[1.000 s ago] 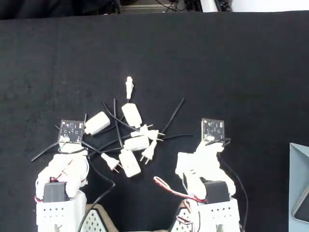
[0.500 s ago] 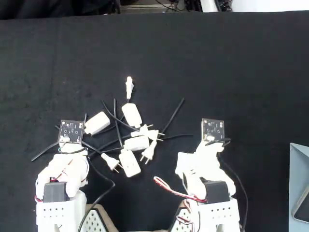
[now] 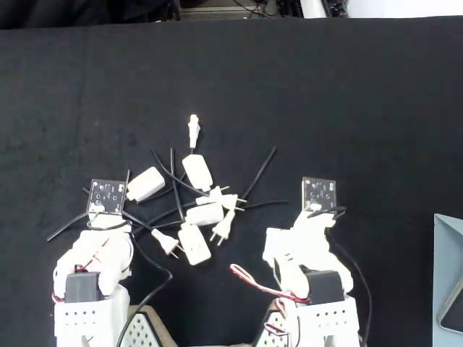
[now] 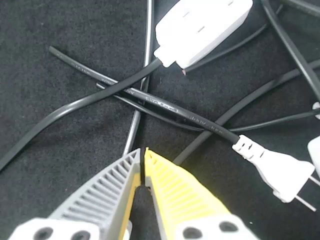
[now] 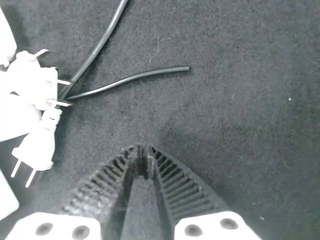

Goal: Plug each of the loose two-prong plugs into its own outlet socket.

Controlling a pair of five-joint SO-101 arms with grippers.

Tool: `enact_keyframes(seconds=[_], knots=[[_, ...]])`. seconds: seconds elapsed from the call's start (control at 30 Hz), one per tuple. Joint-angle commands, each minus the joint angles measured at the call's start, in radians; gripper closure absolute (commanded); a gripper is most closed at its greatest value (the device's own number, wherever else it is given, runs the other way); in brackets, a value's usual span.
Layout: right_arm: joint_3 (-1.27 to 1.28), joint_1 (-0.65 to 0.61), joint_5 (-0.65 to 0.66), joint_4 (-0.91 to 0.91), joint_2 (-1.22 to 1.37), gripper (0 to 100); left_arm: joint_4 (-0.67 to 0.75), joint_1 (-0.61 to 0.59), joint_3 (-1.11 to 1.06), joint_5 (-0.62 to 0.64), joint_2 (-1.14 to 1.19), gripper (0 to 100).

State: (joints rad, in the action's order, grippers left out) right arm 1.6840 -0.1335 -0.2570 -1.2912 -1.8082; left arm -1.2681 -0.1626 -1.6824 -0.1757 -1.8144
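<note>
Several white outlet sockets [image 3: 197, 172] and two-prong plugs [image 3: 223, 229] lie tangled with black cords in the middle of the black table. One plug [image 3: 193, 130] lies apart, farther back. The left arm [image 3: 98, 253] stands just left of the heap. Its gripper [image 4: 142, 152] is shut and empty over crossing cords, short of a socket [image 4: 200, 27] and beside a plug [image 4: 277, 170]. To the right of the heap stands the right arm [image 3: 307, 249]. Its gripper [image 5: 142, 150] is shut on nothing above bare cloth, with two plugs [image 5: 35, 75] off to one side.
A grey-blue box [image 3: 448, 271] sits at the table's right edge. Loose black cord ends [image 3: 259, 173] fan out from the heap. The cloth-covered table [image 3: 347, 101] ends at its far edge, with clutter behind it.
</note>
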Motion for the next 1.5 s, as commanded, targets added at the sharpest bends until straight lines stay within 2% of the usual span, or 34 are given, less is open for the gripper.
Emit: enact_keyframes(seconds=[0.0, 0.27, 0.53, 0.63, 0.77, 0.9, 1.07, 1.23, 1.47], knots=[[-0.001, 0.008, 0.005, -0.011, -0.074, 98.5, -0.005, 0.004, -0.016, -0.003, -0.005, 97], [-0.001, 0.005, 0.003, -0.011, -0.074, 98.5, 0.008, -0.018, 0.045, -0.008, -0.006, 97], [-0.007, 0.009, 0.006, -0.012, -0.074, 98.4, 0.123, -0.280, 0.064, -0.002, -0.006, 97], [-0.076, 0.009, 0.011, -0.014, -0.074, 98.4, 0.141, -0.312, 0.018, -0.002, -0.006, 97], [-0.174, 0.009, 0.178, 0.014, -0.076, 98.4, 0.137, -0.295, -0.007, -0.008, -0.006, 97], [-0.191, 0.009, 0.345, 0.170, -0.076, 98.4, 0.137, -0.297, -0.012, -0.008, -0.006, 97], [-0.294, 0.009, 0.621, 0.216, -0.067, 98.3, 0.135, -0.305, -0.013, -0.009, -0.006, 97], [-0.438, 0.006, 0.713, 0.212, 0.019, 98.3, 0.135, -0.302, -0.016, -0.009, -0.006, 97], [-0.774, -0.003, 0.724, 0.152, 0.538, 98.3, 0.133, -0.305, -0.016, -0.009, -0.005, 97]])
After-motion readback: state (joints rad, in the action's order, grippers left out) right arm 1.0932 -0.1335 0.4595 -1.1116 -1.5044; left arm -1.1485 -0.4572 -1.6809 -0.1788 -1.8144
